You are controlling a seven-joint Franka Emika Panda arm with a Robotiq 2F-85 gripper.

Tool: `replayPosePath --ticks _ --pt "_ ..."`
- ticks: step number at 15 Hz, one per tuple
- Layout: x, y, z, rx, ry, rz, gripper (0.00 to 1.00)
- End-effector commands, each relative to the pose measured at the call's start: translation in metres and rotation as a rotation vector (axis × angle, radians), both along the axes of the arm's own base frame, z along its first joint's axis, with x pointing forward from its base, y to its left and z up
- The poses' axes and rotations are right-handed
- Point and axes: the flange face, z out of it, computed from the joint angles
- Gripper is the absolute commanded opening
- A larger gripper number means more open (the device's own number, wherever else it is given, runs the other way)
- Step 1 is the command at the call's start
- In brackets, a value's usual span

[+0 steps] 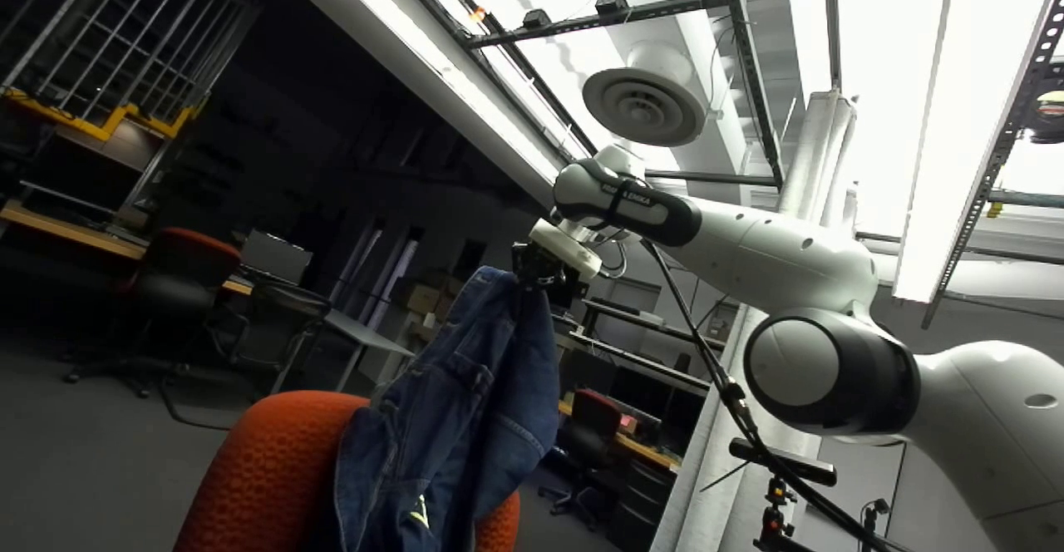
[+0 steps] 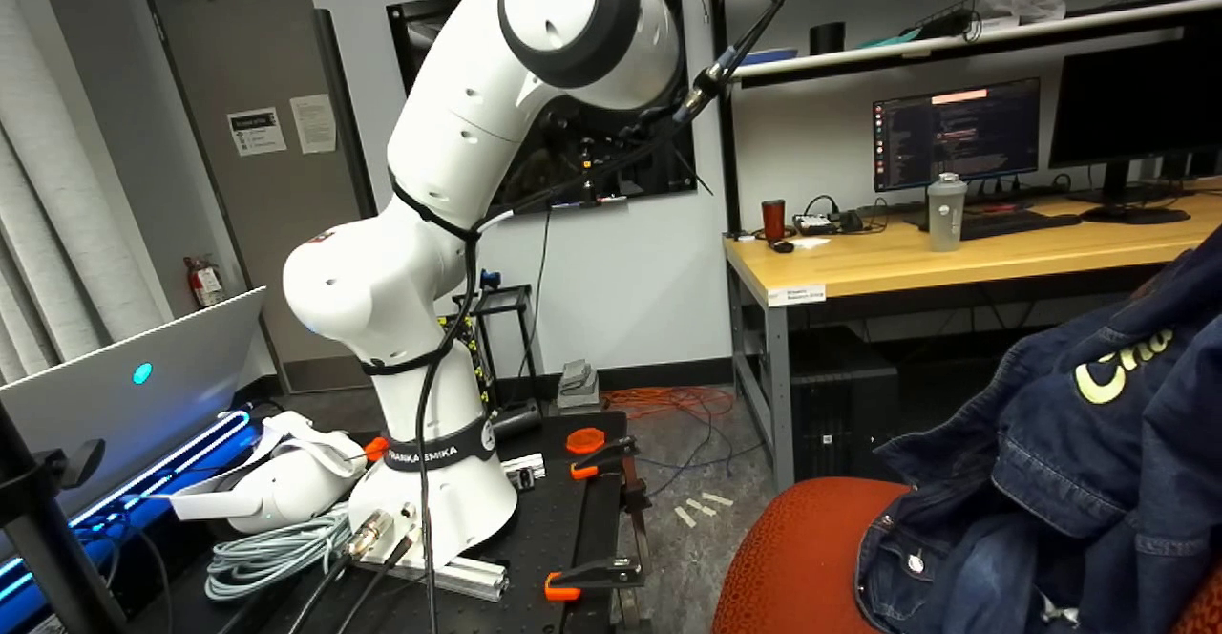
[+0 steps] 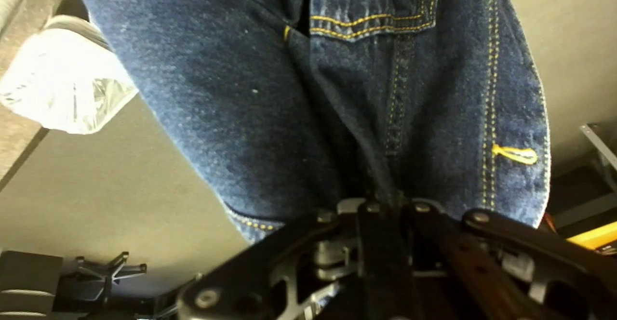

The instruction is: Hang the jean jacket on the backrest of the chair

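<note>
The dark blue jean jacket (image 1: 478,386) hangs down from my gripper (image 1: 532,279), bunched at its top. Its lower part overlaps the orange-red backrest of the chair (image 1: 283,444) and hides the middle of it. In an exterior view the jacket (image 2: 1079,481), with yellow lettering, lies against the orange-red chair (image 2: 811,558); the gripper is out of view there. I cannot tell whether cloth falls on both sides of the backrest. In the wrist view the gripper fingers (image 3: 393,204) are closed on a fold of the jacket (image 3: 250,98); the chair is hidden.
A wooden desk (image 2: 916,266) with monitors and a bottle (image 2: 946,214) stands behind the chair. The robot's black table (image 2: 563,519) has orange clamps on its edge. Other office chairs (image 1: 179,286) stand further back. A cable (image 1: 715,377) hangs along the arm.
</note>
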Motion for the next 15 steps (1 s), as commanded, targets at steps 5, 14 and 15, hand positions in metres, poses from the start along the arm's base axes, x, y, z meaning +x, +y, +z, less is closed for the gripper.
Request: replayPosePath --ticks 5,14,15 --pt "-0.012 -0.002 0.021 -0.04 0.013 -0.022 0.01" --pt "-0.012 -0.004 0.023 -0.071 0.009 -0.027 0.36" --pt "0.015 -0.009 -0.024 -0.084 0.008 -0.028 0.45"
